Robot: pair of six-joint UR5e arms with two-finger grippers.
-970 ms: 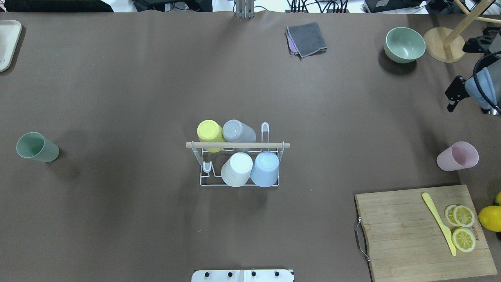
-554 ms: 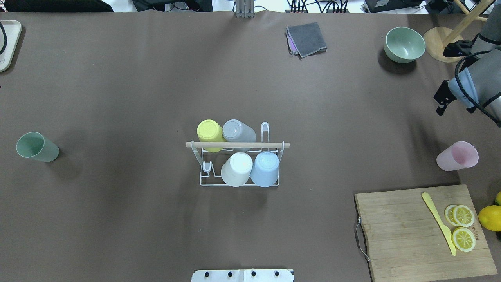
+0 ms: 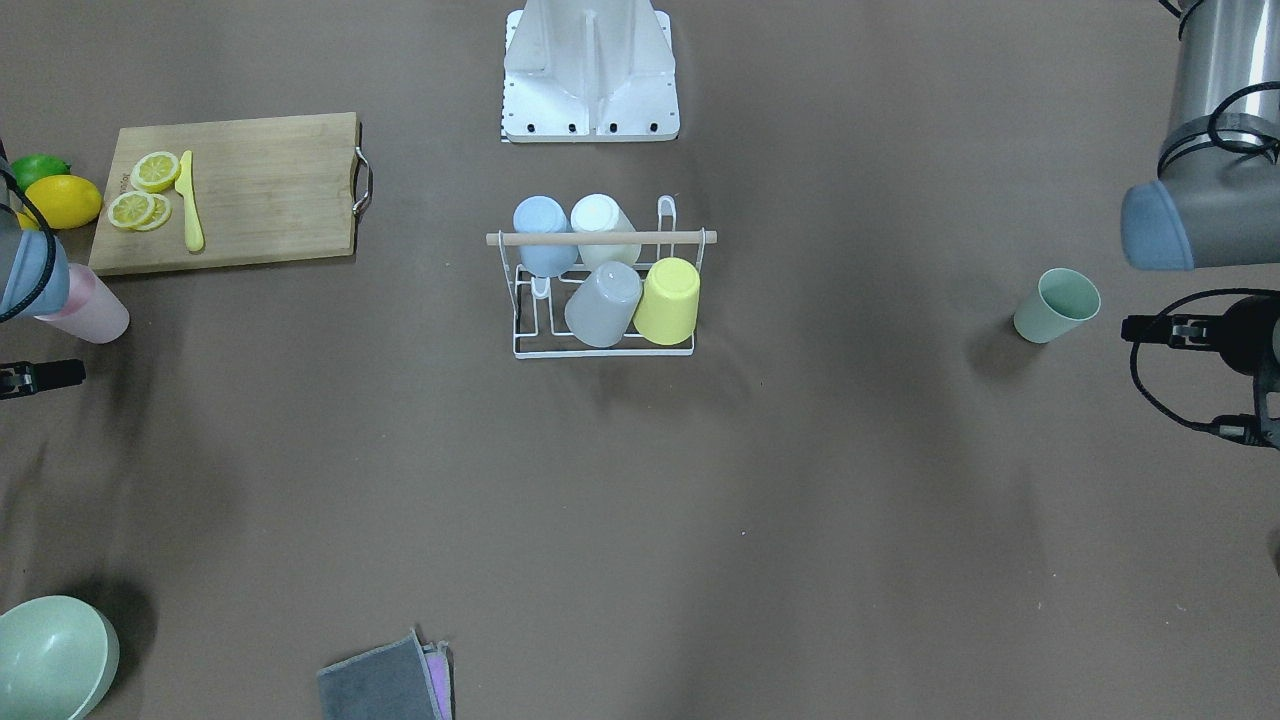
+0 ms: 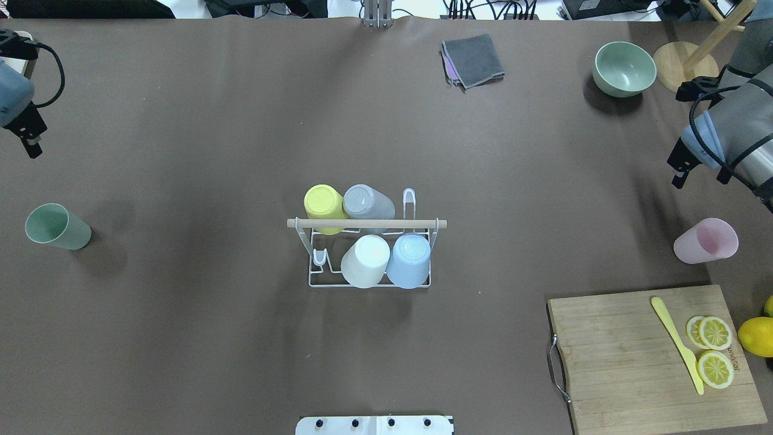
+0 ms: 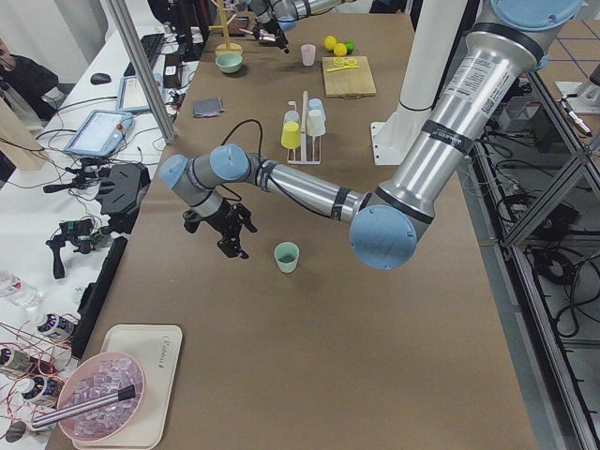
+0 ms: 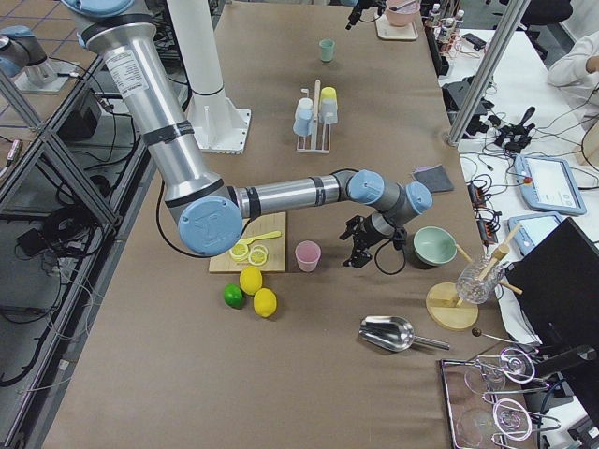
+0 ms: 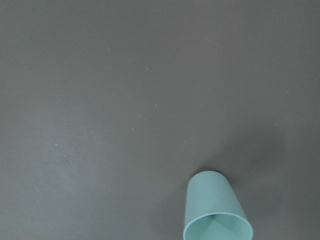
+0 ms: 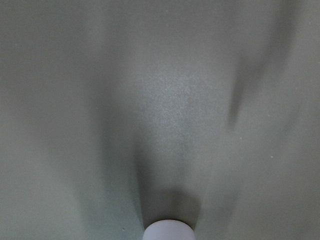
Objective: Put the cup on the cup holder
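Observation:
The white wire cup holder (image 4: 423, 224) stands mid-table with a yellow, a grey, a white and a blue cup upside down on its prongs. An upright green cup (image 4: 57, 226) stands far left; the left wrist view looks down on it (image 7: 216, 210). My left gripper (image 4: 30, 142) hovers beyond that cup, apart from it (image 5: 232, 242). An upright pink cup (image 4: 706, 240) stands far right. My right gripper (image 4: 677, 172) hangs above the table just beyond it (image 6: 354, 254). Both grippers are open.
A wooden cutting board (image 4: 610, 362) with lemon slices and a yellow knife lies at the near right, a lemon (image 4: 758, 335) beside it. A green bowl (image 4: 624, 68), a grey cloth (image 4: 473, 60) and a wooden stand (image 4: 682, 67) sit along the far edge.
The left arm has come into the overhead view at the upper left. The right arm has come down a little over the table's right side. The cups and the holder have not moved.

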